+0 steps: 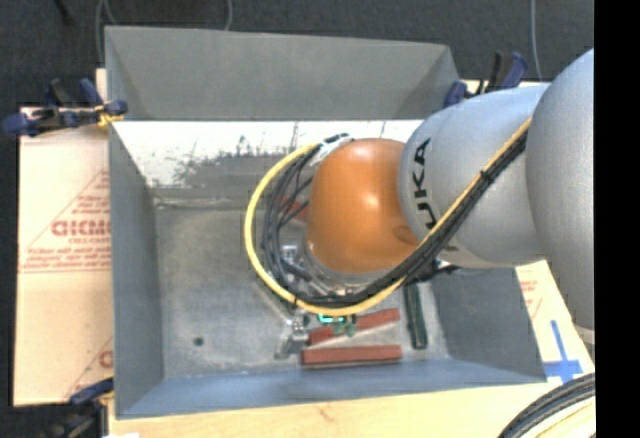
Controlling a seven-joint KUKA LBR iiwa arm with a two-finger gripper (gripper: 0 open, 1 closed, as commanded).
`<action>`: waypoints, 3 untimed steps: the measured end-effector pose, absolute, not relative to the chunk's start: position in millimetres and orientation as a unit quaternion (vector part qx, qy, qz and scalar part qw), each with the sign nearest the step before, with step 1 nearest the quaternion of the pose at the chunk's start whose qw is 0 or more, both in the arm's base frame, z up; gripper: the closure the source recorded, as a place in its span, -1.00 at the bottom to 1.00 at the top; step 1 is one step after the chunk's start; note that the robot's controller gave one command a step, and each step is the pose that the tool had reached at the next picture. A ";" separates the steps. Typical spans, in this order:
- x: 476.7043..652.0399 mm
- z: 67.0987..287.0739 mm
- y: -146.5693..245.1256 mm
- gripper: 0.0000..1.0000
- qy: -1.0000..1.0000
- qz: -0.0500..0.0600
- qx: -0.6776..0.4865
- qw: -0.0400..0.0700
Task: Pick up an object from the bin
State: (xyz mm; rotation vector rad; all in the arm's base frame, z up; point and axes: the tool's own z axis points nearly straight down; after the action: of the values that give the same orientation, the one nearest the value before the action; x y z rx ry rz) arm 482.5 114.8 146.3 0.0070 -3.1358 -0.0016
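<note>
Pickup is not yet done: jaws sit low just beside the red-brown bar (352, 355), nothing visibly held, and whether they are open I cannot tell.

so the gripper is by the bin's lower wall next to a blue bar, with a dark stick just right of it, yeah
No, the bar is reddish-brown, not blue. The camera view shows it lying beside the gripper by the lower wall of the bin, with the dark stick just to the right.
</note>
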 end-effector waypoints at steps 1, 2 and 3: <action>484.4 149.5 114.5 -1.00 -1.000 -0.001 0.000 -0.001; 502.1 79.6 63.6 1.00 -1.000 -0.003 -0.015 -0.002; 502.2 79.6 63.6 1.00 -1.000 -0.003 -0.015 -0.002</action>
State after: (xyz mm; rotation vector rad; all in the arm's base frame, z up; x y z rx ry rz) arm 502.2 63.6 79.6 -0.0479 -3.1456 -0.0082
